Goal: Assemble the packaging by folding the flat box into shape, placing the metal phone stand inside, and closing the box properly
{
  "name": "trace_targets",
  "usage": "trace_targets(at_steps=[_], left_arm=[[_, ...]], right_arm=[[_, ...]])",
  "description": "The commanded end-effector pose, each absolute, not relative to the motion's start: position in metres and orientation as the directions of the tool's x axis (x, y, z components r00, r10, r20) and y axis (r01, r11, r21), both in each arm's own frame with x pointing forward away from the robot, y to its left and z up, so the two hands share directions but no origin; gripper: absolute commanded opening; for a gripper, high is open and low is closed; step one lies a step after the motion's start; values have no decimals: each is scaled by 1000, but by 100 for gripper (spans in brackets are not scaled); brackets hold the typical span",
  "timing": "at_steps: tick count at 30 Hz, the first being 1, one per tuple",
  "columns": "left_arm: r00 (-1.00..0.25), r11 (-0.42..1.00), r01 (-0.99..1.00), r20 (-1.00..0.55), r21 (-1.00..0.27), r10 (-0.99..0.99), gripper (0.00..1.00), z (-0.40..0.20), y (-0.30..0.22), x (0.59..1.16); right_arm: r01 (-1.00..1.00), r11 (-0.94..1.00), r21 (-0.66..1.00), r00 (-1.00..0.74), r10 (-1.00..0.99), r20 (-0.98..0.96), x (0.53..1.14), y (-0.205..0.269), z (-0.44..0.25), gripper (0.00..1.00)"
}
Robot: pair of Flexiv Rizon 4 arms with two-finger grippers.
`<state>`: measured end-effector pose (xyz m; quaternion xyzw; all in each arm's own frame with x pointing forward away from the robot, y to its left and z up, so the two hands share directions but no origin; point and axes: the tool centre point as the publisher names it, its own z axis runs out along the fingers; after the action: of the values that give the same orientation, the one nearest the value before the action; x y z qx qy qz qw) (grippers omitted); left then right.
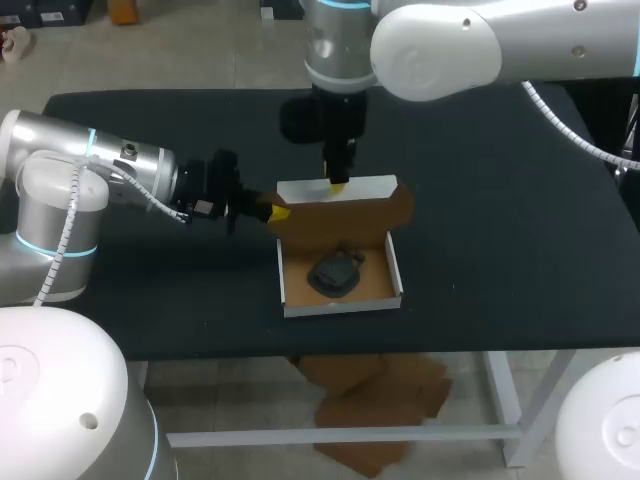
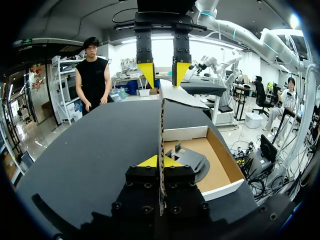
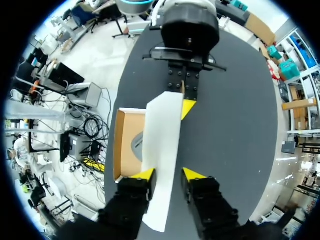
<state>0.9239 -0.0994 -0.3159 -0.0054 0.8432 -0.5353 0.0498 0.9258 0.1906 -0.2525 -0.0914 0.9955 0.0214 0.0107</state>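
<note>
- Head view, centre of frame: the box (image 1: 283,275) sits open on the table (image 1: 500,250), the phone stand (image 1: 336,274) in its tray and the lid (image 1: 330,212) upright along the upper edge.
- Our left gripper (image 1: 278,212) pinches the lid's side edge. Our right gripper (image 1: 339,184) straddles the top flap, fingers apart.
- To close it well, we judge, both should lower the lid together and tuck the flap inside the front wall.

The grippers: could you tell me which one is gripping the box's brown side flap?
The left gripper: it pinches the brown side flap edge-on, while the right gripper is at the white lid panel instead.
</note>
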Motion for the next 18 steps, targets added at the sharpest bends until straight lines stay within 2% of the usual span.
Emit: trace_targets(at_steps=[1,9,11,12,13,18], left_arm=[[-995,426,45,-78,-904,-62,0,-316,-100,924],[-995,426,45,-78,-904,-62,0,-316,-100,924],[-995,426,45,-78,-904,-62,0,-316,-100,924],[-995,426,45,-78,-904,-62,0,-316,-100,924],[-995,426,45,-78,-904,-62,0,-316,-100,924],[-995,426,45,-78,-904,-62,0,-316,-100,924]], right_arm=[[-189,981,51,-982,-189,-3,933,190,-256,38],[-191,980,48,-981,-192,21,935,191,-260,34],[-192,980,45,-981,-194,30,936,192,-262,28],[-194,980,44,-980,-195,33,936,192,-262,20],[-195,980,42,-980,-196,36,936,192,-262,2],[-203,979,33,-978,-204,48,935,194,-265,0]])
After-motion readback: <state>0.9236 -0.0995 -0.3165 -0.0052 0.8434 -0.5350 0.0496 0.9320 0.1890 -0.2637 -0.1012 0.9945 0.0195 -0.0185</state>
